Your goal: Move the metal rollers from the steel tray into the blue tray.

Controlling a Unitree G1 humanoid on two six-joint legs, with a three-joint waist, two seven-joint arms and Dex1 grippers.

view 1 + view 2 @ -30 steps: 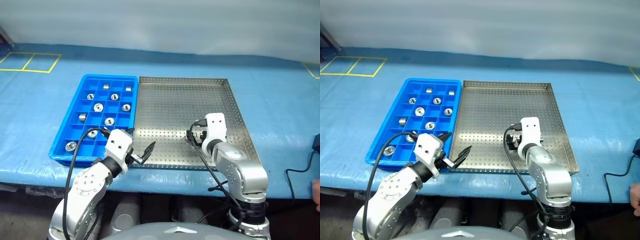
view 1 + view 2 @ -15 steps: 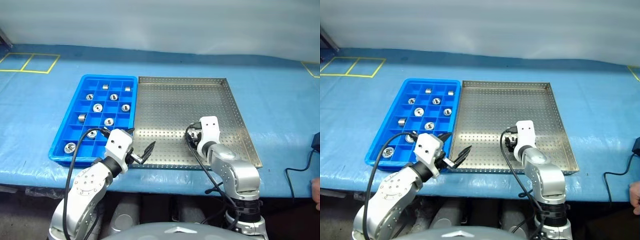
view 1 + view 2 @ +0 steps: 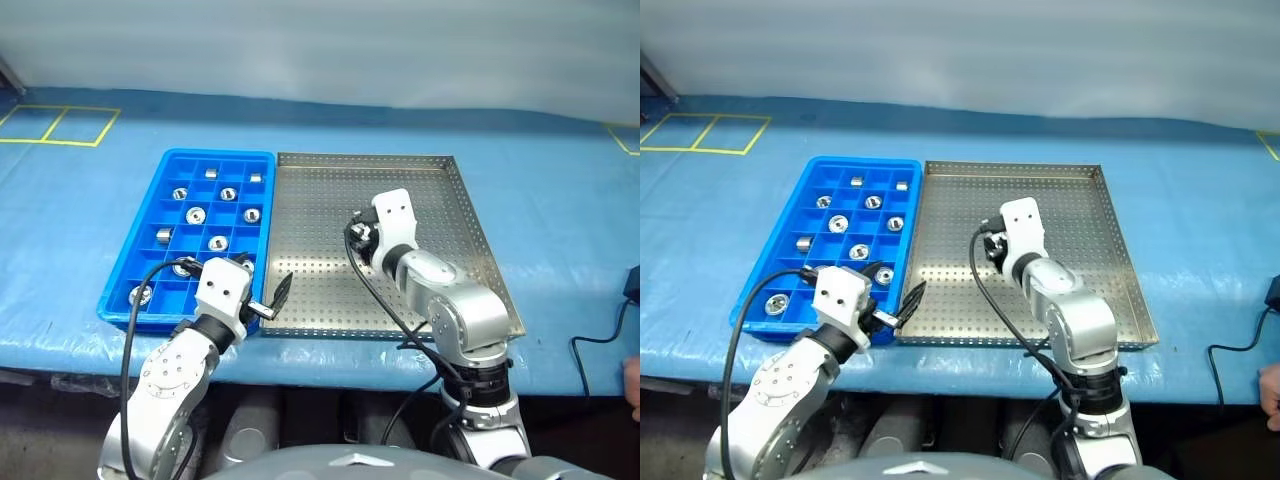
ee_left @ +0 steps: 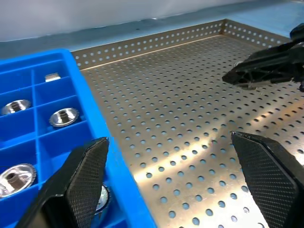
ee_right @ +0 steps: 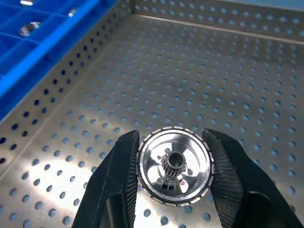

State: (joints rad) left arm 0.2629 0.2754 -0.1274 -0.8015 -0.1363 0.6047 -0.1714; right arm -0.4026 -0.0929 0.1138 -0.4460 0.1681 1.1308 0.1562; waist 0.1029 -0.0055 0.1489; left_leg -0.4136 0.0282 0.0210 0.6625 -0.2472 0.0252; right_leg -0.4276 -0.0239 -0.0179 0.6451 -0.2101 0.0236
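The right gripper (image 5: 174, 167) is clamped on one metal roller (image 5: 174, 165) above the steel tray's (image 3: 440, 200) perforated floor, with the blue tray (image 3: 150, 260) off to its left; the left gripper (image 3: 268, 297), jaws wide apart and empty, hangs at the seam between the two trays. The roller is pinched only at its round rim, so it could slip out or land on a divider or in an occupied cell. I count eleven rollers in the blue tray and no loose ones left in the steel tray.
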